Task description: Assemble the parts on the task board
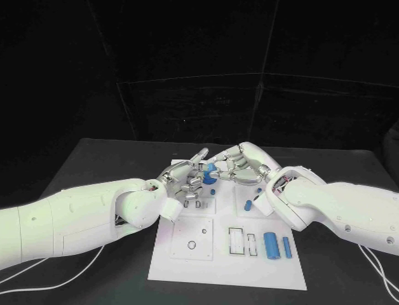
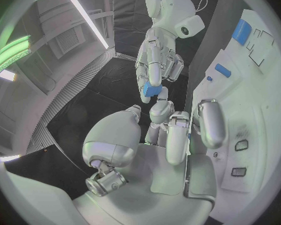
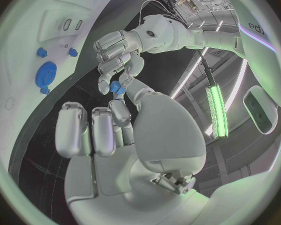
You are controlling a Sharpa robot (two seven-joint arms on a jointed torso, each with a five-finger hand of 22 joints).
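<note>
A small blue part (image 1: 211, 170) hangs above the far half of the white task board (image 1: 186, 270). My left hand (image 1: 187, 178) and right hand (image 1: 241, 164) meet fingertip to fingertip around it. In the left wrist view the blue part (image 2: 152, 90) sits at the right hand's fingertips (image 2: 154, 75), with a left finger (image 2: 162, 109) just under it. In the right wrist view the part (image 3: 115, 86) lies between the left hand's fingertips (image 3: 105, 84) and my right thumb and finger (image 3: 120, 110). Only my right hand pinches it.
On the board's near right lie a thick blue cylinder (image 1: 271, 245) and a thinner blue bar (image 1: 286, 248), beside rectangular slots (image 1: 241, 243). A blue peg (image 1: 248, 204) stands mid-board and an oval hole (image 1: 192, 244) is near left. White cables (image 1: 35, 279) trail off the table's front left.
</note>
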